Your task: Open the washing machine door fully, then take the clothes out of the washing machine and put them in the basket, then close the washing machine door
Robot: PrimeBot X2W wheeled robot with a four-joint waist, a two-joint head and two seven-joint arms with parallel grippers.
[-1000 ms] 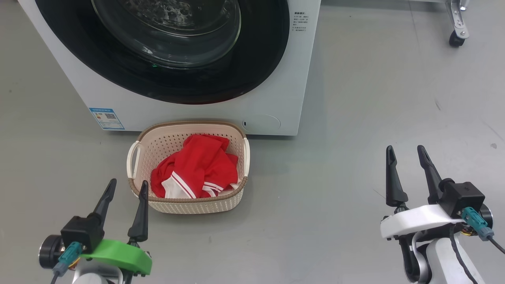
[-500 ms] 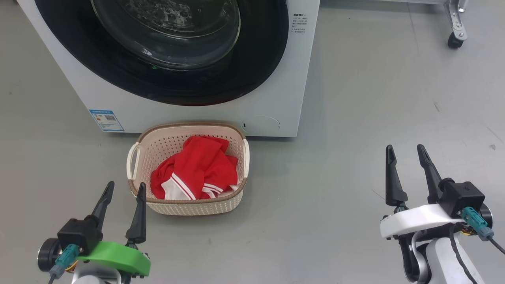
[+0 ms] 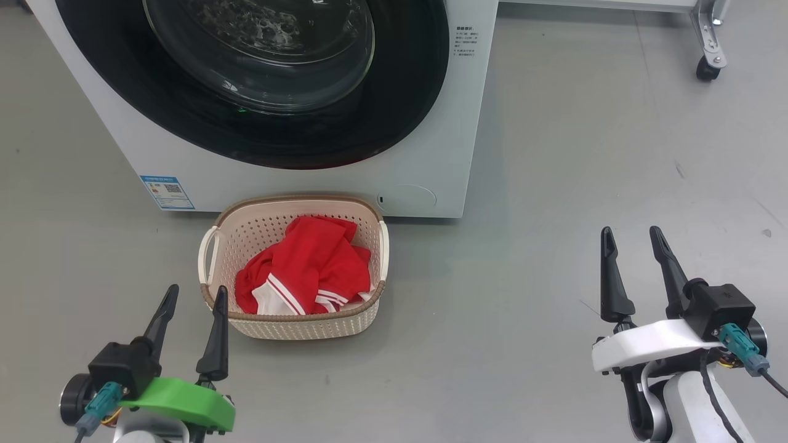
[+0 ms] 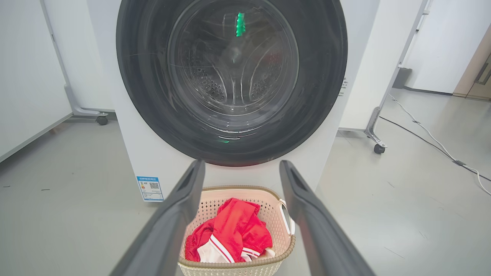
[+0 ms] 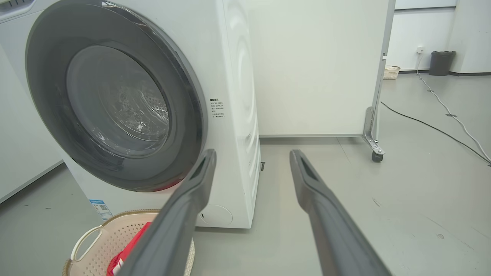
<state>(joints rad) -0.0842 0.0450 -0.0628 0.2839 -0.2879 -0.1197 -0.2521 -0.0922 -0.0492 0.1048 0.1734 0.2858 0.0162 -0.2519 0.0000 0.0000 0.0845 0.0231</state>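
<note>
The white washing machine (image 3: pixel 308 178) stands ahead with its black-rimmed round door (image 3: pixel 258 80) shut flat against the front; through the glass the steel drum (image 4: pixel 232 73) looks bare. On the floor before it sits the cream basket (image 3: pixel 295 323) holding red clothes (image 3: pixel 308 271) with white striped trim. My left gripper (image 3: pixel 196 295) is open, low at the basket's near left corner, apart from it. My right gripper (image 3: pixel 631 237) is open over bare floor, well to the right of the basket. Neither holds anything.
A wheeled white partition (image 5: pixel 374 153) stands right of the machine, its caster (image 3: pixel 705 71) at the far right. A cable (image 5: pixel 433 128) runs across the floor beyond it. Another caster (image 4: pixel 101 120) sits left of the machine. Grey floor (image 3: pixel 523 246) lies between basket and right gripper.
The whole head view has slid slightly, so the camera moved. The left gripper sits a little lower in the picture. Door, basket, clothes and right gripper look unchanged.
</note>
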